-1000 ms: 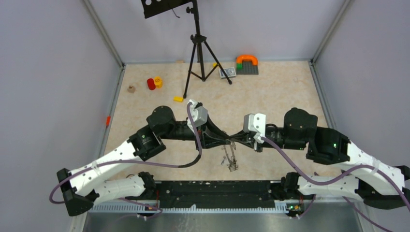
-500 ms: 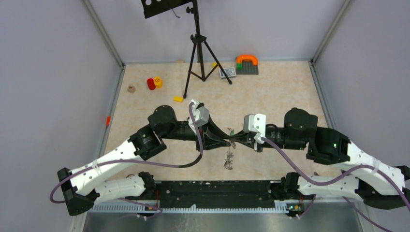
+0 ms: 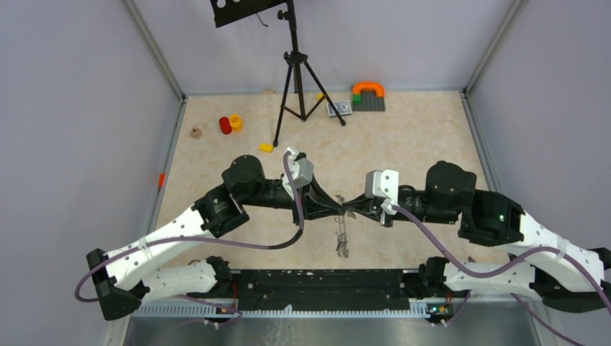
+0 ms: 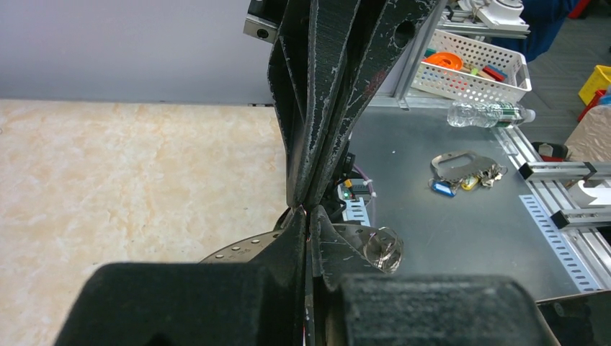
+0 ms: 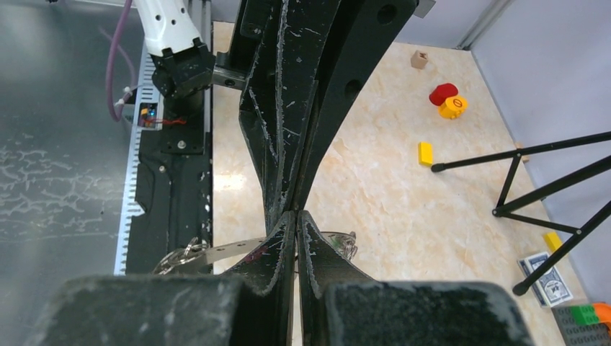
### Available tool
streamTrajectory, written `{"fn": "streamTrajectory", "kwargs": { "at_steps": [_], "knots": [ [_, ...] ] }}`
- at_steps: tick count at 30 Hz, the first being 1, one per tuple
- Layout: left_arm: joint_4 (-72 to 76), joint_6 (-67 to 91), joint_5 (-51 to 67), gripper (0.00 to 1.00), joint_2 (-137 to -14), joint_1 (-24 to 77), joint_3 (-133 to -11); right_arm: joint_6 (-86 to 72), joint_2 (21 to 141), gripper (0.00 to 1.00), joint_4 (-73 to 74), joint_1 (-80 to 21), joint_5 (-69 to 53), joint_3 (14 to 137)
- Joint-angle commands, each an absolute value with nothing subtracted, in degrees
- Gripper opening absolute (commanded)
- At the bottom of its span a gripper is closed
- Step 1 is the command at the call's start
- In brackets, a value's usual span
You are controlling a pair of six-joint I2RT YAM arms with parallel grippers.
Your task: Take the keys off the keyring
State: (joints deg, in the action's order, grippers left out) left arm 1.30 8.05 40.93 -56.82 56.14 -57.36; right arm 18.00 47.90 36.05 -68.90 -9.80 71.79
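Note:
My left gripper (image 3: 343,210) and right gripper (image 3: 353,211) meet tip to tip above the table's middle, both shut. The keys (image 3: 341,242) hang as a silver bunch just below the tips. In the right wrist view a flat silver strip with small holes (image 5: 232,249) passes between my right gripper's (image 5: 296,213) jaws, with small wire rings (image 5: 179,256) at its left end and more rings (image 5: 347,244) at its right. In the left wrist view my left gripper (image 4: 308,210) is shut on a thin edge of the keyring, and a wire ring (image 4: 382,249) shows beside it. The keyring's flat face shows.
A black tripod (image 3: 296,79) stands at the back. A red and a yellow piece (image 3: 230,124), a yellow block (image 3: 266,148), a card pack (image 3: 339,108) and a grey plate with an orange arch (image 3: 368,96) lie on the far table. A second key bunch (image 4: 465,171) lies on the metal bench.
My left gripper closed and my right gripper stayed shut, both still tip to tip, shifting slightly right. The hanging keys swung a little left and now hang straighter below the tips.

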Motion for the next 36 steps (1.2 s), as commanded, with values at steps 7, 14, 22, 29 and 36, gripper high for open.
{"fn": "streamTrajectory", "kwargs": {
  "at_steps": [7, 14, 22, 29, 36],
  "knots": [
    [2.4, 7.4, 38.6, 0.0, -55.1, 56.0, -58.0, 17.6, 45.3, 0.0, 28.2, -69.3, -9.5, 72.1],
    [3.7, 7.2, 36.8, 0.0, -53.8, 56.1, -56.8, 14.3, 40.6, 0.27, 20.7, -69.3, -9.1, 66.8],
    [4.8, 7.4, 36.2, 0.0, -52.9, 56.0, -56.0, 10.8, 35.6, 0.33, 19.1, -69.3, -6.1, 60.8],
    [4.7, 7.4, 36.3, 0.0, -52.2, 56.1, -56.5, 5.8, 32.1, 0.35, 13.9, -69.3, -8.4, 50.8],
    [3.9, 7.3, 37.8, 0.0, -52.0, 56.1, -57.1, 4.7, 33.1, 0.38, 9.2, -69.3, -8.8, 47.3]
  ]
}}
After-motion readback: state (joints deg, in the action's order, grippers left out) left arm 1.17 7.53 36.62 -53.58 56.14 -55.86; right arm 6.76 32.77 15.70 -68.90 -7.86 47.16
